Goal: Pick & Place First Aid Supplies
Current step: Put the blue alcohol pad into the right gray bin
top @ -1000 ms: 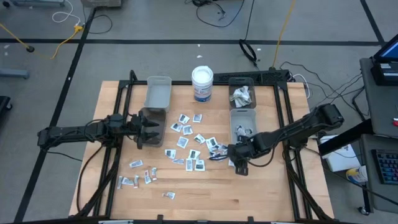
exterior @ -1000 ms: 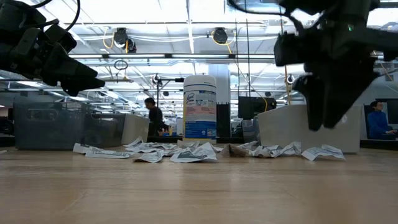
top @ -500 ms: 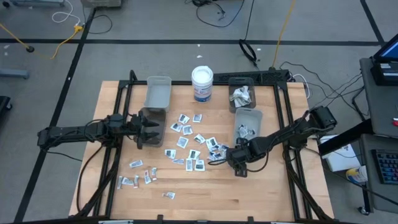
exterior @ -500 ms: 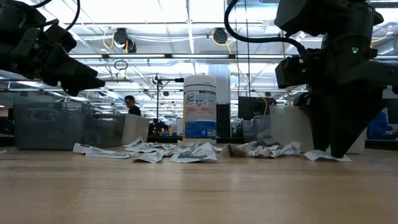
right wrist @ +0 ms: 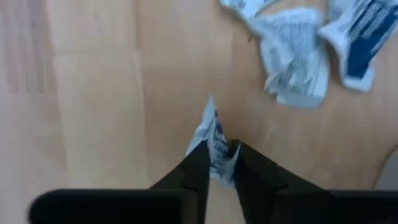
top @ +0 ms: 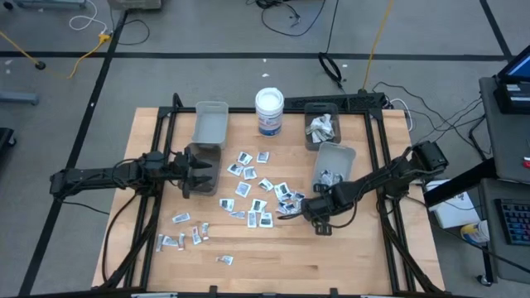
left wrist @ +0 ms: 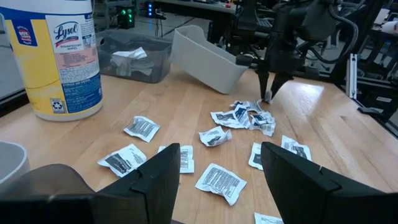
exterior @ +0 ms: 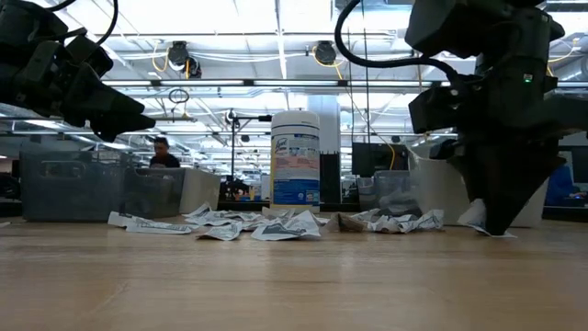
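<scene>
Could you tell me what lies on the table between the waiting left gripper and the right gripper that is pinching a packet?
In the high view, scattered first aid packets lie between the left gripper and the right gripper, which pinches one packet.

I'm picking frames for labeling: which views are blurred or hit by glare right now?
Right wrist view: soft all over, though the packet pinched in the right gripper reads. Low view: bright ceiling lights backlight the tub, arms dark. High view: evenly lit, sharp.

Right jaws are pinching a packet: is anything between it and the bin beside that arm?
Nothing visible. The right gripper pinches a packet at table level; the tilted bin sits close behind, with only bare wood between.
</scene>
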